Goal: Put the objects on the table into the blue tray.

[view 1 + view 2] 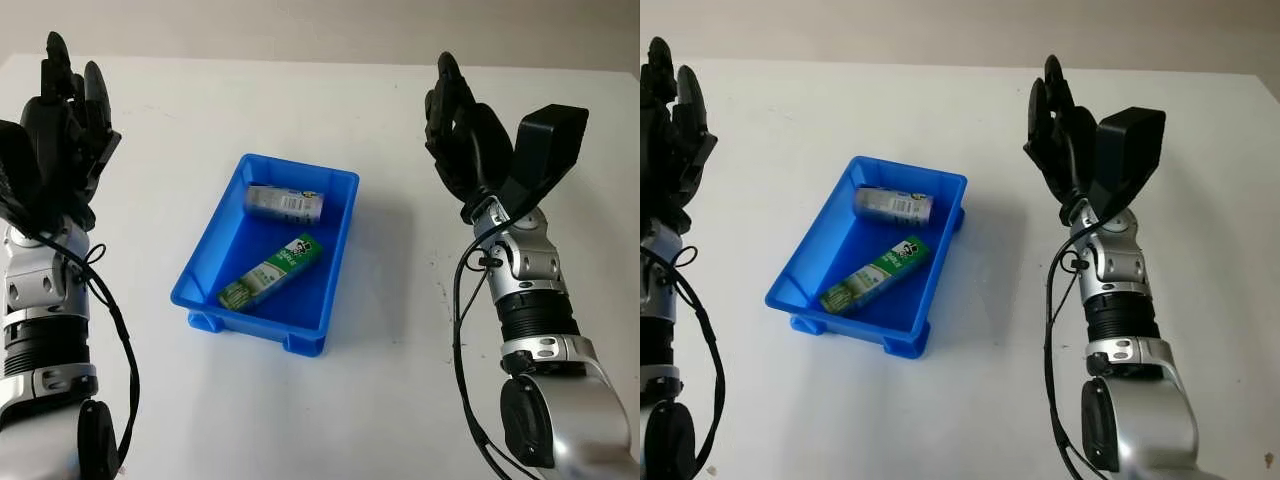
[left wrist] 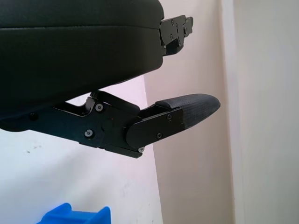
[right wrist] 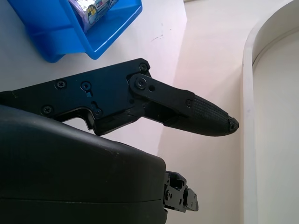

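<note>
The blue tray [image 1: 330,290] sits in the middle of the white table. Inside it lie a silver can [image 1: 285,203] at the far end and a green carton [image 1: 271,271] lying slantwise toward the near end. My left hand [image 1: 62,130] is raised, open, to the left of the tray and holds nothing. Raised on the tray's right is my right hand [image 1: 462,135], also open and holding nothing. One corner of the tray [image 2: 74,215] appears in the left wrist view, and the tray [image 3: 53,39] with the can [image 3: 91,8] in the right wrist view.
The white table [image 1: 400,380] spreads all around the tray. Its far edge meets a pale wall [image 1: 300,25] behind.
</note>
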